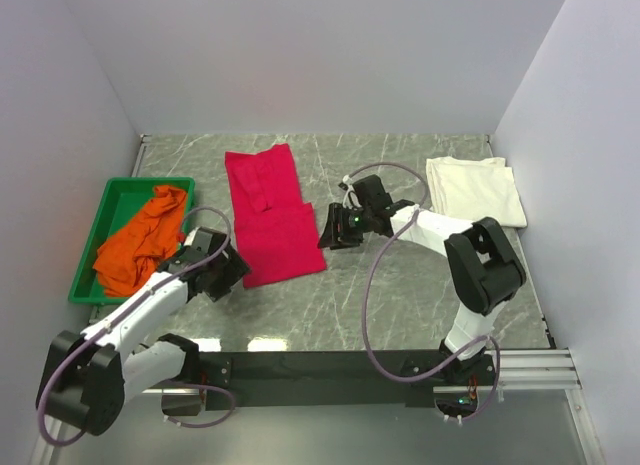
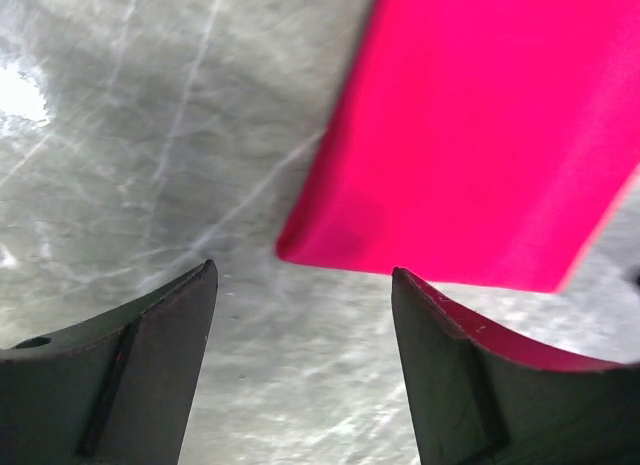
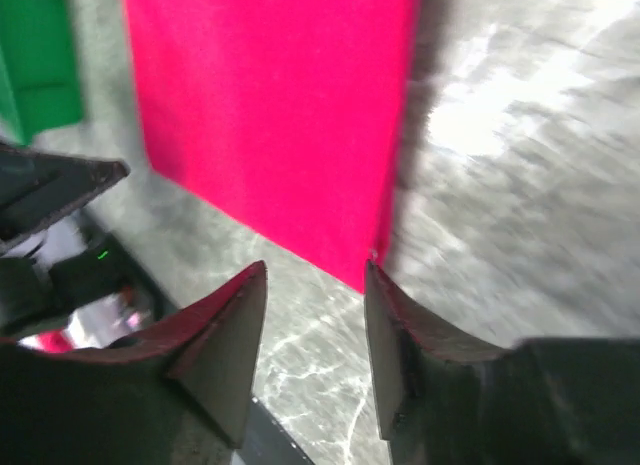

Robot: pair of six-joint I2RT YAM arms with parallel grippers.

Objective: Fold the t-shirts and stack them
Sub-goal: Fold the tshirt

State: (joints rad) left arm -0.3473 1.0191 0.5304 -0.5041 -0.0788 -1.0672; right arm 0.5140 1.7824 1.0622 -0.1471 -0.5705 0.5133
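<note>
The crimson cloth short-sleeved t-shirt [image 1: 268,217] lies flat on the grey marbled counter [image 1: 400,285], between the two claws. The left claw [image 1: 236,270], fingers apart and empty, sits just beside the shirt's near left corner. The right claw [image 1: 330,230], likewise apart and empty, sits at its right edge.

The crimson t-shirt [image 3: 270,105] lay flat on the grey marbled table [image 3: 520,205], its near corner just beyond the right gripper [image 3: 315,270], whose dark fingers stood parted with nothing between them. A green bin [image 3: 35,55] showed at the upper left
</note>
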